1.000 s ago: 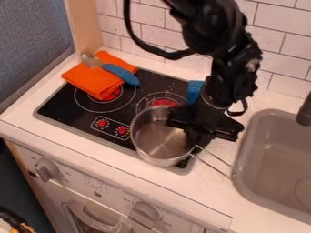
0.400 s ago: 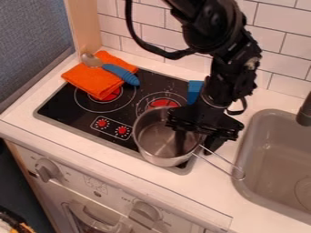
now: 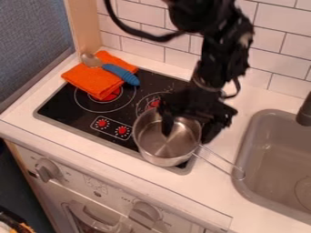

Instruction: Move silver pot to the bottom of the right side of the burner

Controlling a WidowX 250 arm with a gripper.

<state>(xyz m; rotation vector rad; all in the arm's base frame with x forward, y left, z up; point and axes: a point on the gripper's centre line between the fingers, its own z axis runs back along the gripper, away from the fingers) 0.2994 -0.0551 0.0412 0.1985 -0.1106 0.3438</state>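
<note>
1. Since the previous frame, I had brought the gripper [image 3: 186, 135] a little to the left and upward in the picture, and the arm above it had shifted leftward too.
2. Compared with the first frame, the silver pot [image 3: 158, 152] was a little more to the right; between the last two frames I saw no clear change of its place.
3. I had the gripper near the center of the frame, at the upper right part of the pot. Its fingers were spread apart: one was over the inside of the pot, the other was at the outer right side. Whether they touched the metal, I could not tell.
4. The pot was upright just below the center of the frame, at the lower right corner of the black stove [image 3: 65, 105]. Its wire handle [image 3: 222, 158] pointed to the lower right, toward the left rim of the gray sink [image 3: 276, 150].
5. At the upper left I saw an orange cloth [image 3: 85, 83] on the stove, and on it a spoon [image 3: 110, 68] with blue handle.
6. At the right edge was a dark faucet [image 3: 305, 111], and at the lower left were the oven knobs [image 3: 47, 169].
</note>
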